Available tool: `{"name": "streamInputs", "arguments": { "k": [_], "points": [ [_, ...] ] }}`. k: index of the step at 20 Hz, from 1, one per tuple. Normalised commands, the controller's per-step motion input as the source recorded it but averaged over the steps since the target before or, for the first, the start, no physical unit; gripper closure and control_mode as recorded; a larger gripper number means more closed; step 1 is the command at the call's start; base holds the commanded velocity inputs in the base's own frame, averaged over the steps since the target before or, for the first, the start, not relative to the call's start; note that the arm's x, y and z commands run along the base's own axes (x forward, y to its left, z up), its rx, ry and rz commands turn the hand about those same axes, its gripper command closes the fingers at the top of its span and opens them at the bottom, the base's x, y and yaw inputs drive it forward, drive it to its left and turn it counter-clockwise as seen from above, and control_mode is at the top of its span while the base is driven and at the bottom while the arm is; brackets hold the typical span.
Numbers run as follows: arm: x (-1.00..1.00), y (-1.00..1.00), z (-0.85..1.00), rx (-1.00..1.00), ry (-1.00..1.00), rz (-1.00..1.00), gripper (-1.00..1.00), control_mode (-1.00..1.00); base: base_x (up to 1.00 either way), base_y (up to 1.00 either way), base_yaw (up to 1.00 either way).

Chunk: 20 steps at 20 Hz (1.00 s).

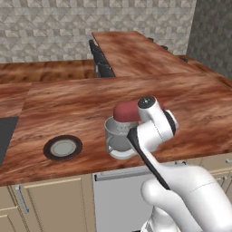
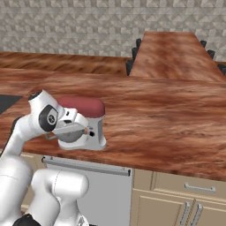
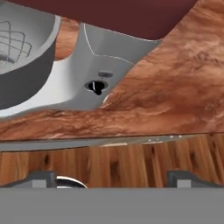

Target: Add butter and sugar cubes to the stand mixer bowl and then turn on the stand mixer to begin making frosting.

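Observation:
The stand mixer (image 1: 128, 111) stands near the counter's front edge, with a dark red head (image 2: 84, 106) and a pale grey base (image 2: 96, 132). Its grey stand mixer bowl (image 1: 118, 134) sits under the head, and in the hand view the wire whisk (image 3: 12, 41) shows inside the bowl (image 3: 26, 65). My gripper (image 3: 112, 178) is open, low in front of the mixer's side, facing a small black knob (image 3: 97, 86) on the base column. Nothing is between the fingertips (image 3: 41, 178). The butter and sugar cubes are out of view.
A dark round plate with a grey centre (image 1: 63, 147) lies on the counter left of the mixer. A dark cooktop (image 1: 6, 136) sits at the far left. Dark stools (image 1: 100, 62) stand by the peninsula counter (image 1: 136, 52). Cabinets and a grey appliance front (image 2: 101, 190) lie below the counter edge.

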Motion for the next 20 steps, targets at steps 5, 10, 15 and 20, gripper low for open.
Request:
{"name": "streamInputs", "arguments": {
  "k": [5,10,15,20],
  "points": [
    [0.54,-0.14,-0.36,0.00,-0.03,0.00,-1.00,-1.00,0.00,0.00,0.00],
    [0.63,-0.06,-0.26,0.00,0.00,0.00,-1.00,-1.00,0.00,0.00,0.00],
    [0.53,-0.03,-0.06,0.00,0.00,0.00,-1.00,-1.00,0.00,0.00,0.00],
    [0.45,-0.19,-0.13,0.00,0.02,0.00,-1.00,-1.00,0.00,0.00,0.00]
  ]
}}
